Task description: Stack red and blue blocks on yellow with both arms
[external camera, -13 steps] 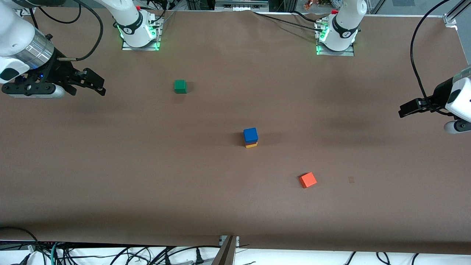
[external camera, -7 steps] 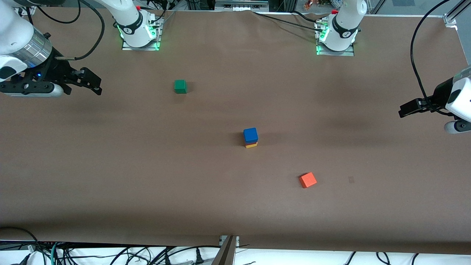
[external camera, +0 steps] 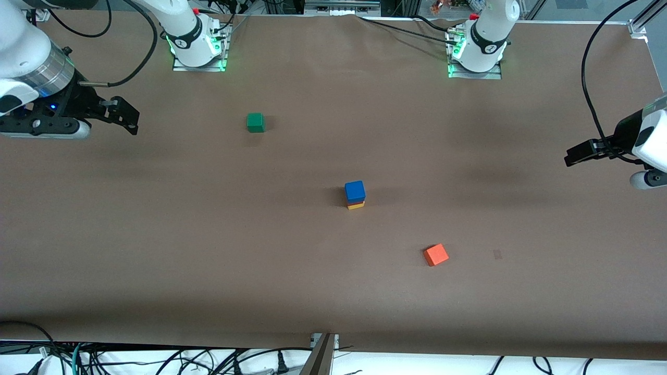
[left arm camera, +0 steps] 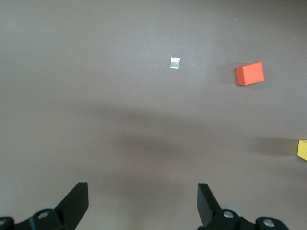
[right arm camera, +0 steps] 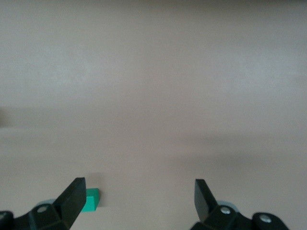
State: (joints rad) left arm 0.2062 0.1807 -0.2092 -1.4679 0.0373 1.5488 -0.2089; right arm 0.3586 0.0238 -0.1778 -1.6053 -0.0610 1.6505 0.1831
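Note:
In the middle of the table stands a stack: the blue block on top, a thin strip of the red block under it, and the yellow cube at the bottom. The left wrist view catches only an edge of the yellow cube. My right gripper hangs open and empty over the right arm's end of the table, well away from the stack. My left gripper hangs open and empty over the left arm's end. Both wrist views show wide jaws, left gripper and right gripper, over bare table.
A green cube sits toward the robots' bases, farther from the front camera than the stack. An orange-red cube lies nearer the camera, toward the left arm's end. A small pale mark is on the brown tabletop.
My right gripper has drawn back a little toward the right arm's end of the table. The left arm and the blocks have not visibly moved.

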